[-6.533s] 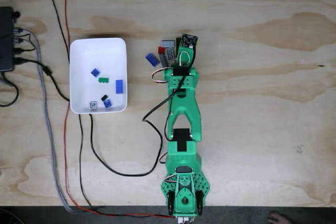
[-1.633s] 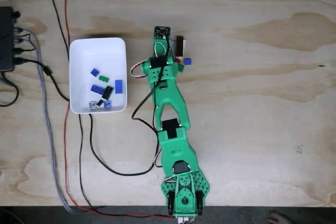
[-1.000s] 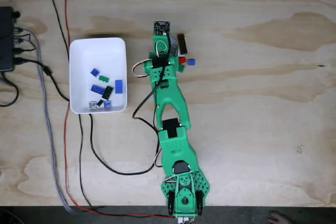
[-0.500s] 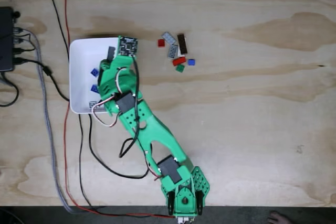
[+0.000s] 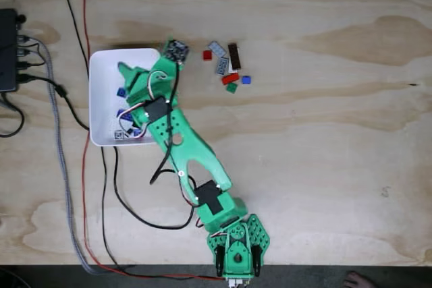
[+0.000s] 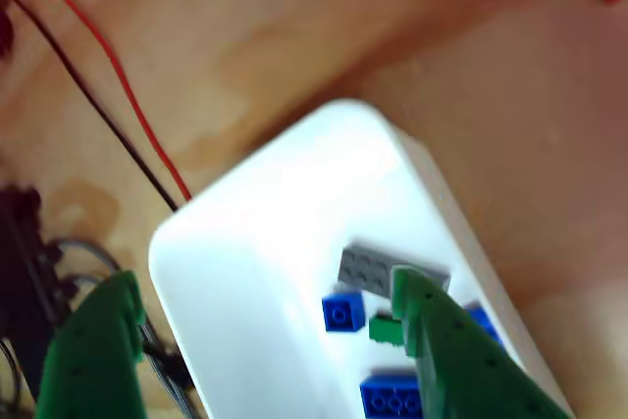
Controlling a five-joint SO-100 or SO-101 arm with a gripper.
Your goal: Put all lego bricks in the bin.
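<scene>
Over the bin (image 5: 108,65) on the left side of the worktop (image 5: 324,133) in the fixed view, the green arm (image 5: 182,146) is leaning across from its base at the bottom edge. Compared with half a second back, the wrist has swung a bit right and the little camera board now sits just past the bin's top right corner instead of over its top wall. Earlier the arm was still up by the loose pile.

The hand (image 6: 265,321) has its two green fingers (image 6: 446,350) wide apart in the other view, nothing between them. Below them inside the bin sit a grey brick (image 6: 368,267), a small blue brick (image 6: 343,313), a green one partly behind the finger, and another blue brick (image 6: 391,397) at the bottom edge.

Loose bricks (image 5: 225,65) are still out on the wood, right of the bin: a red one, two grey ones, a dark brown bar, another red, a green and a blue. Same spots as half a second ago.

Cables (image 5: 74,166) run down the left side past the bin.
</scene>
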